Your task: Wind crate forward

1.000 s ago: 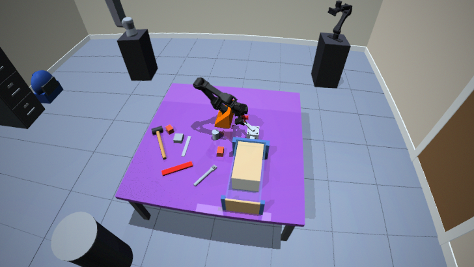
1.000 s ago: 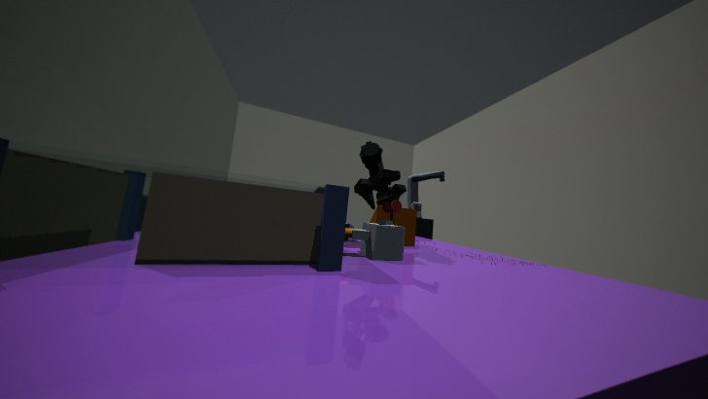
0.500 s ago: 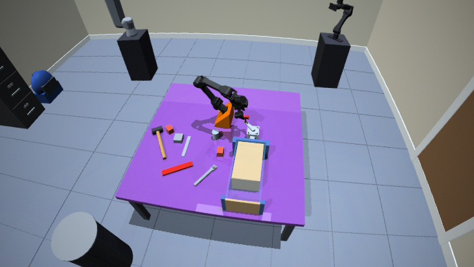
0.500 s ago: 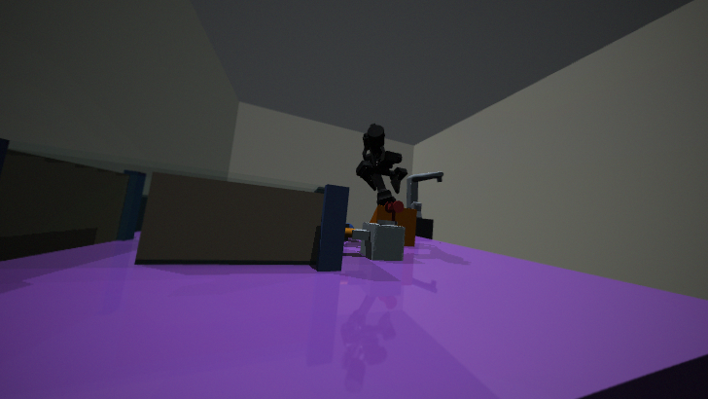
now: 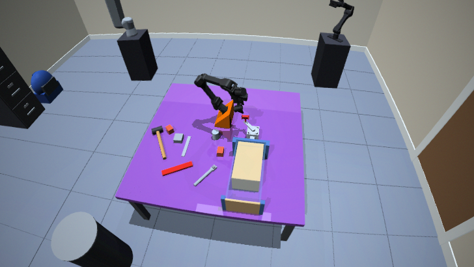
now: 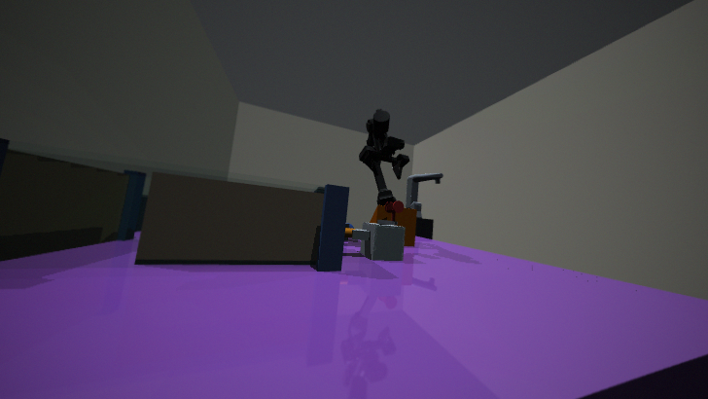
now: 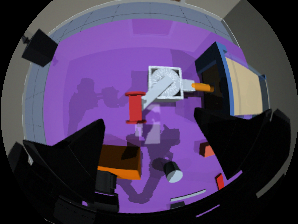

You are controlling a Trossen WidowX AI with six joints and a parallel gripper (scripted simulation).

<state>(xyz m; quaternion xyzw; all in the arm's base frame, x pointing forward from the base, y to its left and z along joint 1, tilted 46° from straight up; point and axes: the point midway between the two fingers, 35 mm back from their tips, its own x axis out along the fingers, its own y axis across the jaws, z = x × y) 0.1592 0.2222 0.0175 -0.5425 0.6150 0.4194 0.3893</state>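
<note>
My gripper [image 5: 241,103] [image 6: 382,166] [image 7: 150,117] is open and empty, above the bench and off the handle. The winch handle, a grey arm with a red grip [image 5: 245,116] [image 6: 398,206] [image 7: 134,107], stands on top of the white winch [image 5: 252,132] [image 6: 388,243] [image 7: 173,76], its grip pointing away from the cubby. An orange strap [image 6: 349,231] [image 7: 201,87] runs from the winch to the cubby mouth. The tan crate [image 5: 248,161] [image 6: 228,218] [image 7: 243,85] sits flat in the cubby, its front close to the blue mouth frame [image 5: 234,146] [image 6: 333,228]. Whether they touch is hard to tell.
An orange arm base [image 5: 223,121] [image 7: 120,162] and a grey cylinder [image 5: 215,134] [image 7: 174,173] stand near the winch. A red block [image 5: 220,151], a wrench [image 5: 204,176], a red bar [image 5: 176,168] and a hammer [image 5: 161,144] lie beside the cubby.
</note>
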